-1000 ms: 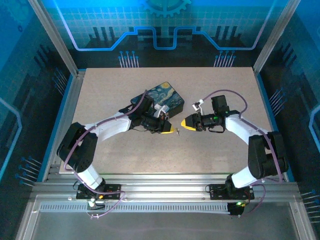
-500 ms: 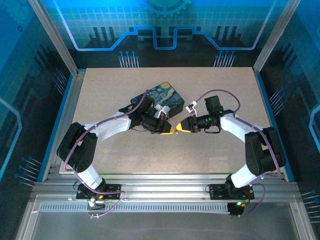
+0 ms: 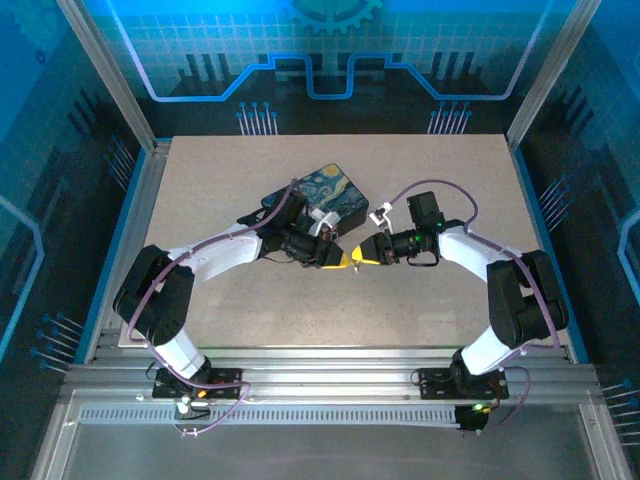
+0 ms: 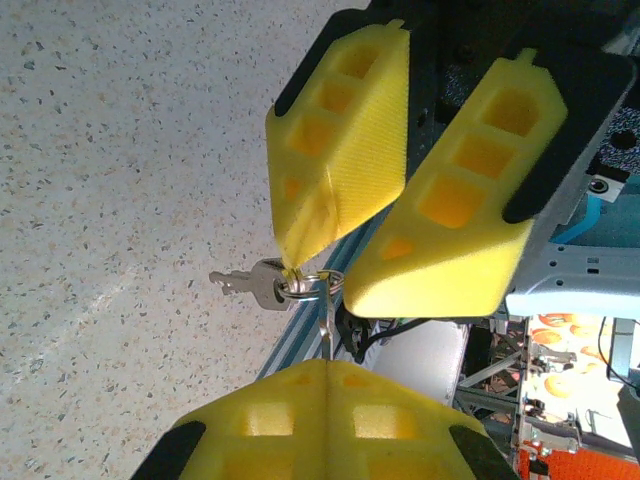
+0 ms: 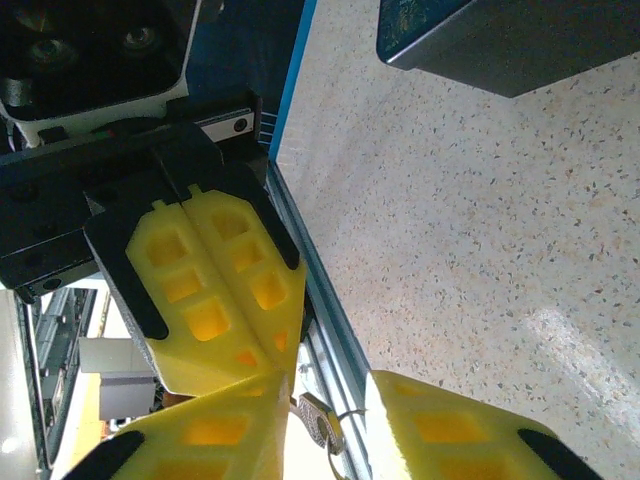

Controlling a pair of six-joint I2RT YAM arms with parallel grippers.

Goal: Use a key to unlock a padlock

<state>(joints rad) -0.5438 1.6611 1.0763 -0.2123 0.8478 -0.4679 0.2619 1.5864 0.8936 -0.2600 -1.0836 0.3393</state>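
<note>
Left wrist view, second key: tiny, light, hard, slick metal. Only its thin silvery edge shows, held above the middle of the tabletop.
Left jaws: pressed closed on that edge.
Key: small and stiff, dangling loose on a ring. It likely swings and is best pinched flat across its bow.
Right jaws: apart, either side of the ring, one tip touching it.
In the way: the ring and the crowded yellow tips.
Tin box: just beyond on the far side, apart from the tips.
</note>
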